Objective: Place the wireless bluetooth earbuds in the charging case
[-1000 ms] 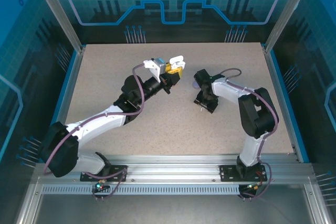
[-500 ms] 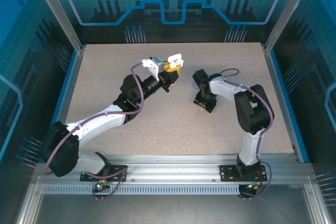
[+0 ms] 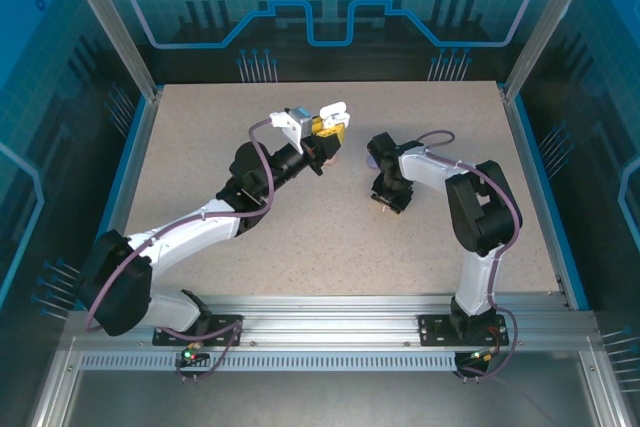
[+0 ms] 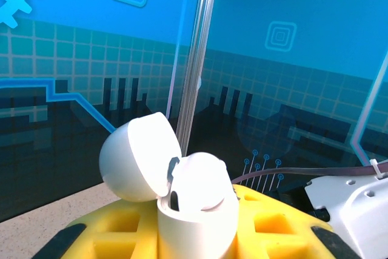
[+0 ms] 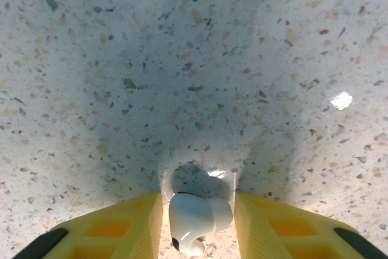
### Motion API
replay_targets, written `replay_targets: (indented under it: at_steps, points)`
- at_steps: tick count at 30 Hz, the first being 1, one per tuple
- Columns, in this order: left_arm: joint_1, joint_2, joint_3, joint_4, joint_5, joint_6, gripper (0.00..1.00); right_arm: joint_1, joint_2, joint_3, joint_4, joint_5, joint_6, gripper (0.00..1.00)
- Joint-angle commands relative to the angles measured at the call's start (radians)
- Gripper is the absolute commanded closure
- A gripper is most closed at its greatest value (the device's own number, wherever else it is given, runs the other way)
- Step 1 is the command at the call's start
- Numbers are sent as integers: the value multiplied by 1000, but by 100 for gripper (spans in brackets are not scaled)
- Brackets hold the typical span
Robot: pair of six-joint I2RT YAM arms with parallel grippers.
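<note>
**Earbud pick-up, right arm**

Top: we see the left claw [image 3: 332, 127] raised and the right claw [image 3: 380, 162] down on the speckled beige counter [image 3: 200, 147].
Left wrist: the left claw clamps the white egg-shaped plastic charging case [image 4: 194, 216], lid open.
Right wrist: the jaws straddle the small white stemmed earbud [image 5: 197, 218], unpinched; we should close centred, gently.

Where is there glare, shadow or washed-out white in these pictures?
Right wrist view: broad dark shadow on the table, one small glare spot, earbud sharp. Left wrist view: white case washed out, little surface detail. Top view: even light, only soft shadows.
</note>
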Motion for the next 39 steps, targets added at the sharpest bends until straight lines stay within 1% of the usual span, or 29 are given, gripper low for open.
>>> replay_targets:
  at_steps: [1, 8, 12, 18, 22, 26, 31, 39]
  points:
    - [8, 6, 8, 38, -1, -9, 100, -14, 25, -30, 35, -14, -52, 65]
    - [9, 9, 13, 28, 1, -10, 100, -34, 39, -49, 70, -54, -152, 68]
    - [9, 13, 16, 25, 1, -17, 100, -33, 39, -61, 92, -66, -184, 74]
    - [8, 15, 16, 19, -1, -15, 100, -28, -7, -89, 146, -71, -216, 80]
    - [8, 11, 15, 14, -2, 0, 100, -19, -85, -124, 196, -49, -250, 80]
    - [9, 0, 15, 15, 5, 27, 100, -10, -204, -164, 246, -14, -293, 80]
    - [9, -8, 33, 4, 15, 47, 100, -8, -333, -171, 259, 36, -356, 79]
    - [9, -2, 45, -11, 16, 68, 100, -10, -492, -135, 270, 23, -413, 79]
